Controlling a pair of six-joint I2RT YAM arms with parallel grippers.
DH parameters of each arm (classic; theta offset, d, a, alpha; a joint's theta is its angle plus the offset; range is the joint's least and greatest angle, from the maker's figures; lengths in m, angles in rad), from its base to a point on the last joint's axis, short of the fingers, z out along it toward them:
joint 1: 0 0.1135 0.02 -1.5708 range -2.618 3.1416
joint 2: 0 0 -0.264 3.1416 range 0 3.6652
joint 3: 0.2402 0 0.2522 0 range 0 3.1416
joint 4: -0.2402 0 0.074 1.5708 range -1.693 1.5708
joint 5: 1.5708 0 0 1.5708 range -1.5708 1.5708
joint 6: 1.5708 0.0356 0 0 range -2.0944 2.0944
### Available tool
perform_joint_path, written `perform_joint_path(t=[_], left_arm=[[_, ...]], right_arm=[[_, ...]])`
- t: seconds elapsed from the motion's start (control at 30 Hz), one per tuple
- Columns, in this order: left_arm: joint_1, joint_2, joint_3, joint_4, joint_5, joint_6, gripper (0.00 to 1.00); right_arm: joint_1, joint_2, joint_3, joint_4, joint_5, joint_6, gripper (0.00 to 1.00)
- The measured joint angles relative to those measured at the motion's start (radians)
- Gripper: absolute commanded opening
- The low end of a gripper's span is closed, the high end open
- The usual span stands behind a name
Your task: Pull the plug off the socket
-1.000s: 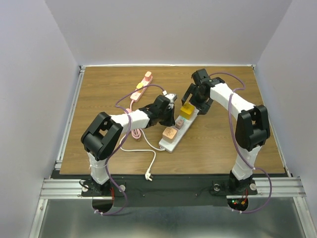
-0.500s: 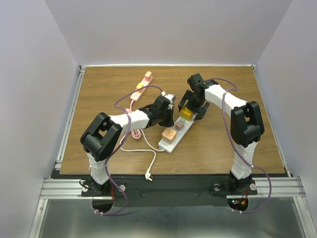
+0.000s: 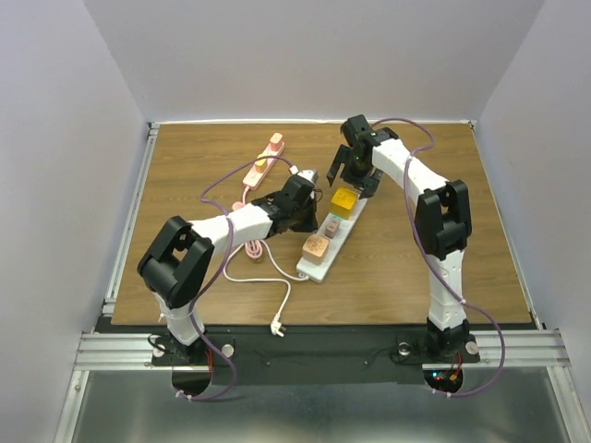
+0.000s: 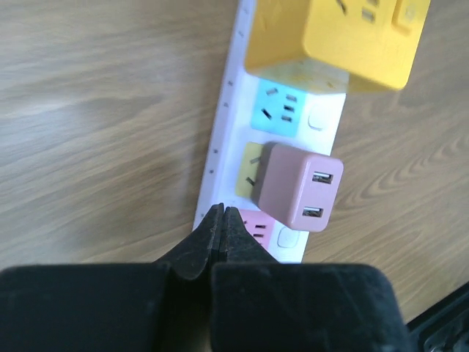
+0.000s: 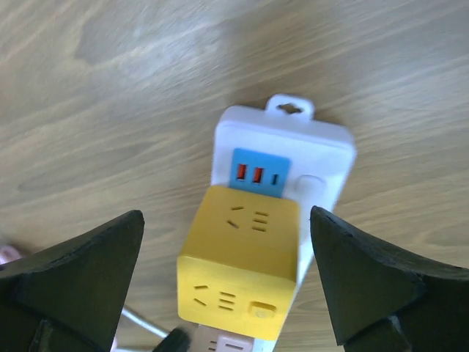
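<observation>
The white socket strip [image 3: 338, 235] lies slantwise mid-table. A yellow cube plug [image 3: 344, 202] sits at its far end, a small pink USB plug [image 3: 330, 226] in the middle and a tan plug [image 3: 317, 247] near its near end. My left gripper [image 3: 315, 221] is shut and empty. In the left wrist view its tips [image 4: 222, 210] hover above the strip's left edge [image 4: 220, 139], beside the pink plug [image 4: 300, 187]. My right gripper [image 3: 355, 173] is open, and in the right wrist view [image 5: 227, 216] it hangs above the yellow cube [image 5: 242, 257], apart from it.
A pink power strip [image 3: 263, 161] with a yellow and a pink plug lies at the back left. A pink cord coils by my left arm. The socket's thin white cord ends in a loose plug [image 3: 275, 325] near the front edge.
My right gripper has shifted slightly back and left, still above the strip's far end. My left arm has risen a little, its gripper staying at the strip.
</observation>
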Motion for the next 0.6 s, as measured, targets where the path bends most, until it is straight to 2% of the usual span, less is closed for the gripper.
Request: perform_joint_path(t=[0.23, 0.5, 0.6], left_arm=[[0.072, -0.171, -0.003, -0.034, -0.111, -0.043, 0.00], [0.143, -0.233, 0.006, -0.062, -0.121, -0.032, 0.00], [0.143, -0.233, 0.006, -0.071, -0.074, -0.014, 0.00]], right_arm=[[-0.012, -0.089, -0.014, -0.033, 0.099, -0.002, 1.00], [0.030, -0.388, -0.262, -0.018, 0.077, 0.039, 1.00], [0.084, -0.429, -0.339, -0.007, 0.063, 0.078, 0.98]])
